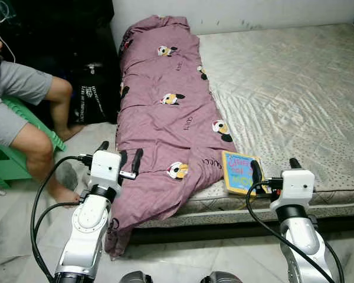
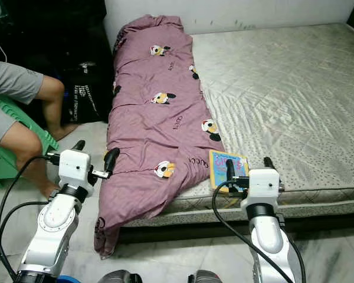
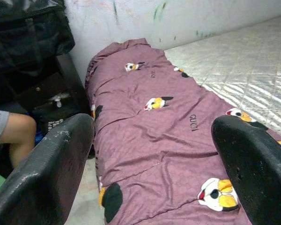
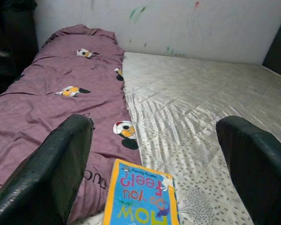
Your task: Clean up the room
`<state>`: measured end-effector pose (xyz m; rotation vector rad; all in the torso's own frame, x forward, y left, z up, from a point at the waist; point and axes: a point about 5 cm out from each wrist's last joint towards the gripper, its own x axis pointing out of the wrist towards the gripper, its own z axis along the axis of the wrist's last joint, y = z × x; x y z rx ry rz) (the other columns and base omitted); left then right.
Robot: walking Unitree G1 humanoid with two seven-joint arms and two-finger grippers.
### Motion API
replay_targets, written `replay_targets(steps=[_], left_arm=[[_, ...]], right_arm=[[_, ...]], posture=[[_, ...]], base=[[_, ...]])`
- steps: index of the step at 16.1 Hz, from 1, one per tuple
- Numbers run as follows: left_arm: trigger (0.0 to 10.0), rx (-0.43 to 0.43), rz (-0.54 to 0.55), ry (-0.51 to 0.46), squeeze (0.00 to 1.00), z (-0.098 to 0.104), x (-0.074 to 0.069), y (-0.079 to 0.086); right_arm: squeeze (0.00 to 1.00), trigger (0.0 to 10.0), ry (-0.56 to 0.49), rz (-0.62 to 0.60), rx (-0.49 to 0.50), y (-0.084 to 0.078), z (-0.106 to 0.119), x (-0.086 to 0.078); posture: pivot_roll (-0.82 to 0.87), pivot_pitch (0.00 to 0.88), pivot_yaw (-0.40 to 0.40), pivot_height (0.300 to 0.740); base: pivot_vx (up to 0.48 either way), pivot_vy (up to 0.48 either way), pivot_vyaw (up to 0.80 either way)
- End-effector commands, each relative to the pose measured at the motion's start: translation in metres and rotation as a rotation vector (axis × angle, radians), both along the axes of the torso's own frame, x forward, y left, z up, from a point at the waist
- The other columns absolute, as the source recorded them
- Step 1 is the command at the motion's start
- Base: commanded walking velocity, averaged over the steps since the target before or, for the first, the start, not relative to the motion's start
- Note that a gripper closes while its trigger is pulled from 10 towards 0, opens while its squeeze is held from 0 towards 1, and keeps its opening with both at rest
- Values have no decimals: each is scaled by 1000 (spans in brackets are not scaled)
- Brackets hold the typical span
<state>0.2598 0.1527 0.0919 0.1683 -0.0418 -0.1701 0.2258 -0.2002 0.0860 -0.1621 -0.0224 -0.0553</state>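
I have both arms raised in front of the mattress (image 1: 295, 88), which serves as my landmark here. My left gripper (image 1: 119, 160) hovers at the mattress's near left corner, fingers spread wide with nothing between them, just above the mauve cartoon-print duvet (image 1: 165, 112). That duvet lies bunched in a long strip along the mattress's left edge, its near end spilling over the front edge toward the floor. My right gripper (image 1: 275, 167) hangs at the mattress's front edge, also spread wide and holding nothing. Just beyond it, on the mattress beside the duvet's near end, lies a children's board book (image 4: 139, 197) with a blue cover and yellow border, lettered "HOW DO YOU FEEL?". Off the mattress's left side a person (image 1: 23, 112) in grey shorts sits on a green plastic chair (image 1: 12, 159), with a black bag (image 1: 94, 94) between them and the duvet.
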Motion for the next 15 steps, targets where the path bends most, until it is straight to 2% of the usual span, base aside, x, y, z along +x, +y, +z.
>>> replay_targets(steps=[1, 2, 4, 9, 10, 11, 12, 15], left_arm=[[10000, 9, 21, 13, 0, -2, -3, 4], [10000, 8, 31, 13, 0, -2, -5, 5], [10000, 4, 106, 16, 0, -4, -17, 14], [10000, 4, 112, 17, 0, -4, -18, 14], [10000, 1, 174, 15, 0, -3, -23, 22], [10000, 6, 200, 4, 0, -1, -23, 26], [10000, 1, 193, -10, 0, 4, -18, 25], [10000, -4, 161, -2, 0, 4, -12, 18]], right_arm=[[0, 10000, -18, 44, 2, 7, 6, 5], [0, 10000, -16, 53, 1, 8, 7, 7], [0, 10000, -6, 139, -1, 19, 8, 21], [0, 10000, -5, 147, -1, 19, 9, 22], [0, 10000, -11, 204, -3, 28, 12, 36], [0, 10000, -22, 235, -7, 33, 16, 46], [0, 10000, -36, 235, -14, 35, 19, 49], [0, 10000, -43, 225, -2, 37, 20, 46]], posture=[[-97, 65, 38, 740], [-97, 65, 38, 740], [-35, 69, -26, 740], [-35, 69, -26, 740], [13, 83, -83, 740], [4, 90, -79, 740], [1, 94, -73, 740], [-28, 102, -55, 740]], base=[[0, 0, 0], [0, 0, 0], [0, 0, 0], [0, 0, 0], [0, 0, 0], [0, 0, 0], [0, 0, 0], [0, 0, 0]])
